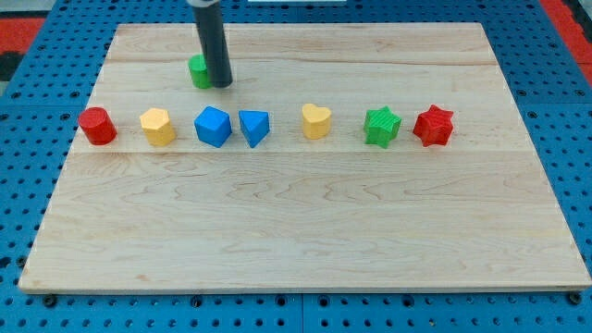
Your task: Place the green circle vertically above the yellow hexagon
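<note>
The green circle (198,71) sits near the view's top left of the wooden board, partly hidden behind my rod. My tip (221,84) rests on the board right at the green circle's right side, touching or nearly touching it. The yellow hexagon (158,127) lies in the row below, down and to the left of the green circle. The green circle is above the row, slightly right of the hexagon.
A row across the board holds a red cylinder (96,126), a blue cube-like block (213,127), a blue triangle-like block (253,127), a yellow heart (316,121), a green star (381,126) and a red star (433,126). The board's top edge (296,25) is close above the green circle.
</note>
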Available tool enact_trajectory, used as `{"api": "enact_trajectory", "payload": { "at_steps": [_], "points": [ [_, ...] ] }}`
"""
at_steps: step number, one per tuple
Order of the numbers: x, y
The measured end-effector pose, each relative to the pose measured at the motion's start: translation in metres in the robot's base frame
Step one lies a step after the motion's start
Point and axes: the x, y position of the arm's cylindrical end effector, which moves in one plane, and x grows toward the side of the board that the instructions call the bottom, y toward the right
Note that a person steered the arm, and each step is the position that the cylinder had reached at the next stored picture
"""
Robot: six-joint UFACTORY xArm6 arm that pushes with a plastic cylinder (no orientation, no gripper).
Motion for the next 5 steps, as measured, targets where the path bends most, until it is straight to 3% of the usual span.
{"api": "enact_trajectory", "payload": {
  "at_steps": [4,5],
  "points": [
    [-0.064,-0.077],
    [-0.033,-0.092]
  ]
}}
